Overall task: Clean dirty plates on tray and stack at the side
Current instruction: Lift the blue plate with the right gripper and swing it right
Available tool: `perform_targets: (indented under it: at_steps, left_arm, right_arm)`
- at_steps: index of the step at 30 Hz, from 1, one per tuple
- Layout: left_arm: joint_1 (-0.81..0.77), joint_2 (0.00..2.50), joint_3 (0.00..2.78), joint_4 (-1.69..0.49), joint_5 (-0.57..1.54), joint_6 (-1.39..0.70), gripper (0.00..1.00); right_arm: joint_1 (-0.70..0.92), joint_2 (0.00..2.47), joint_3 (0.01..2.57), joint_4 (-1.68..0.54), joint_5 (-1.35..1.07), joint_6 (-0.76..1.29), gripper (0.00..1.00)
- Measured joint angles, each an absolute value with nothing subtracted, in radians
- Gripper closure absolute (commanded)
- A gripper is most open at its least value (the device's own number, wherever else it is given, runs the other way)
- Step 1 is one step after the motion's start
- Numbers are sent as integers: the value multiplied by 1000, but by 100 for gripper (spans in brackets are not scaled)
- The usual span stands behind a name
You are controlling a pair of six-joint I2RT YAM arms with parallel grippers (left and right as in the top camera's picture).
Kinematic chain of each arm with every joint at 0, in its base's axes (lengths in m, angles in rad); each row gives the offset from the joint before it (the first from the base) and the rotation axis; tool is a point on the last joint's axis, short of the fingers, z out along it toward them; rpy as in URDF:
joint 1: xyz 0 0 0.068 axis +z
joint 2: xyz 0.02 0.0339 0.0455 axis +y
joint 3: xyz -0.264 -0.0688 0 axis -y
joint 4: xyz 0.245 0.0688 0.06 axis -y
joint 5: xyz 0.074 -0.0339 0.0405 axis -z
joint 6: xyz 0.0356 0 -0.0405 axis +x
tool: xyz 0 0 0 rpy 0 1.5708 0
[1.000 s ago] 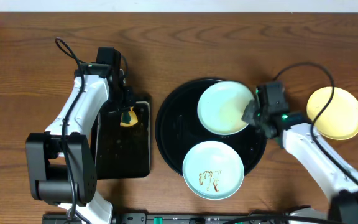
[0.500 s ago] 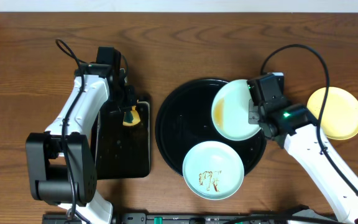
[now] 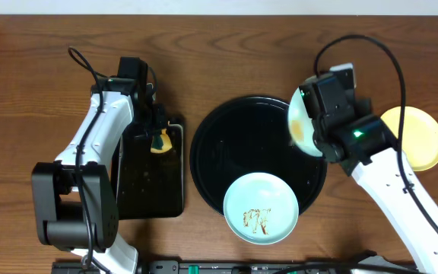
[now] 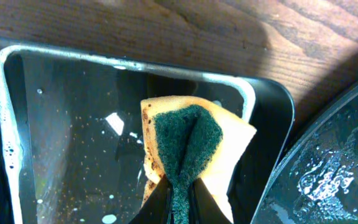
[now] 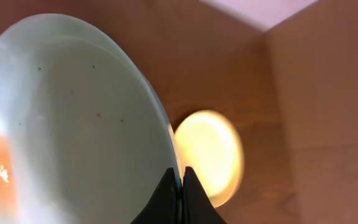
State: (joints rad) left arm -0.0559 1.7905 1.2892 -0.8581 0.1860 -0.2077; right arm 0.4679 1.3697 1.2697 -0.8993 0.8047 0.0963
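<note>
**Plate on edge above the tray, sponge at the ready**

I am holding a mint plate (image 3: 298, 122) in the right hand (image 3: 310, 128), its two fingers clamped together on the rim. In the right wrist view the rim is sitting right in the pinch. The plate is standing nearly on edge above the right side of the tray (image 3: 234, 148), clear of the tray floor. I am tilting it this way, I judge, so that its face, which is showing an orange-brown smear, is turning toward the left arm for wiping.

The left hand (image 4: 176, 200) is clamped on the sponge (image 4: 188, 142), folding it so the green scrubbing side is bulging outward. It is hovering over the small tray (image 4: 73, 124), which is beaded with water. That tray is probably serving as the wetting spot, and is catching the drips.

A second mint plate (image 3: 261, 207), streaked with brown sauce, is lying flat on the tray's near rim, waiting its turn. The yellow plate (image 3: 420, 138) is resting flat on the bare worktop (image 3: 36, 76) to the right, well apart from the tray; I am reading it as the start of the stack.

The two hands are well apart, so the sponge and the held plate are not yet meeting.
</note>
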Motion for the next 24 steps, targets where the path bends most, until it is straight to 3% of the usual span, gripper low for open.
perform_targets:
  at_steps: [13,24]
  left_arm:
    - [-56,1790,1289,-831,238,-204,91]
    - [-56,1790,1289,-831,242,-204,92]
  right_arm:
    - [708,1417,1325,-868,1177,-140,99]
    - [780,1532,1325,-848,1279,-167,99]
